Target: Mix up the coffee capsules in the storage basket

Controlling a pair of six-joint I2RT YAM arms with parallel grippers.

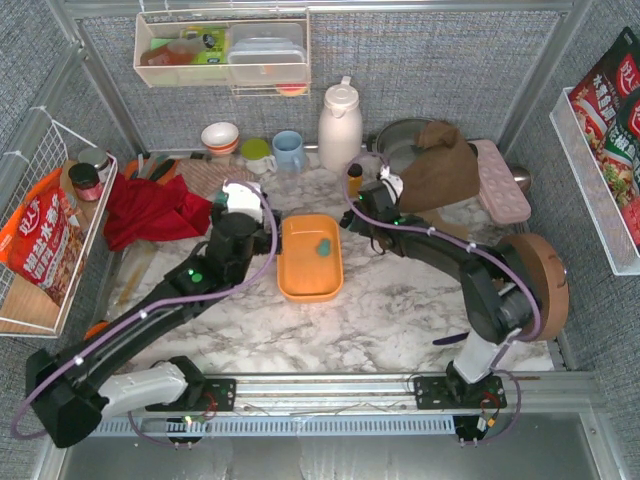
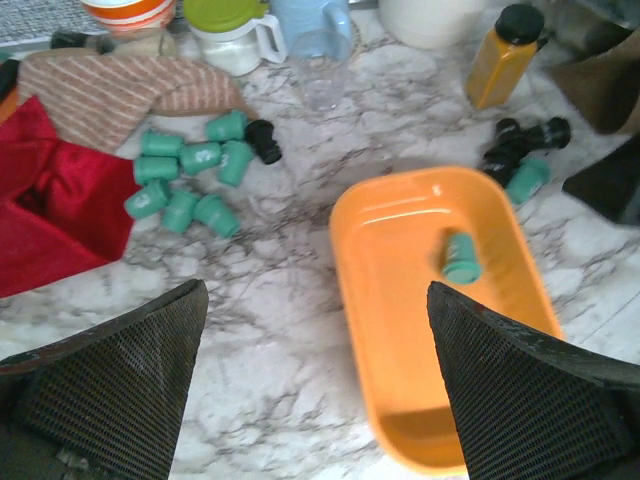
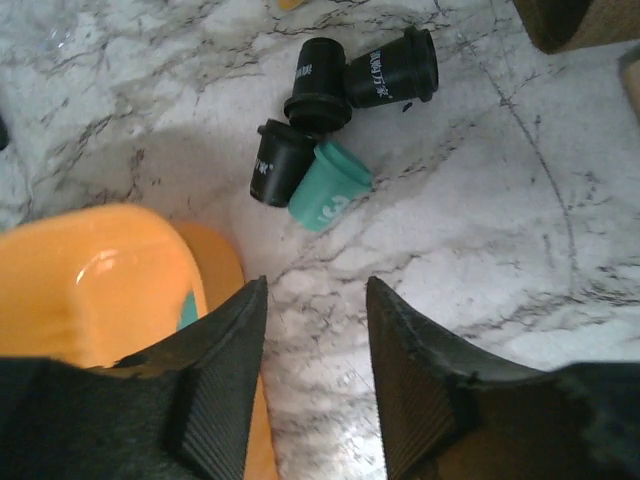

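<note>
One capsule [image 2: 461, 257] lies in the basket [image 2: 400, 340], the rest left and right outside it; left gripper [image 2: 315, 300] spread, right gripper [image 3: 313, 290] partly open, both empty.

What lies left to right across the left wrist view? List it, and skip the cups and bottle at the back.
Red cloth → cluster of teal capsules → lone black capsule → orange storage basket → single teal capsule inside it → small group of black and teal capsules.
</note>
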